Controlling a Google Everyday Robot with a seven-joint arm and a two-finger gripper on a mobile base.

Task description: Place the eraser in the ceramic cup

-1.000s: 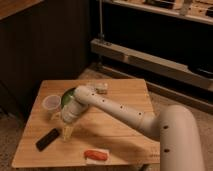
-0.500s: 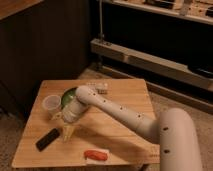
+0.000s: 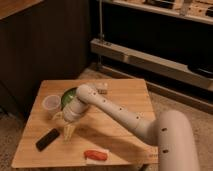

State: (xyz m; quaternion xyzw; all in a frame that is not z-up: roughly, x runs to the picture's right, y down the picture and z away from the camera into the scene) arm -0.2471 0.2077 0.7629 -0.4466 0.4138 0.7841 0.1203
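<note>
Camera view: barely shifts over the last second; hovers with gripper (image 3: pixel 67 131) at 3 o'clock of eraser (image 3: pixel 47 139), lying untouched on table (image 3: pixel 125 97). Gripper is open, not clenched. Leaves ceramic cup (image 3: pixel 51 103), 12 o'clock of eraser, unfilled; grasp pending.

The arm's bend (image 3: pixel 85 93) sits slightly further right than a second ago, above the pincer (image 3: pixel 67 131) hanging over the surface (image 3: pixel 127 95) just beside the eraser (image 3: pixel 47 139).

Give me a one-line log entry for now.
pincer: down near table, beside eraser | eraser: flat on table, ungrasped | ceramic cup: upright by green bowl
</note>
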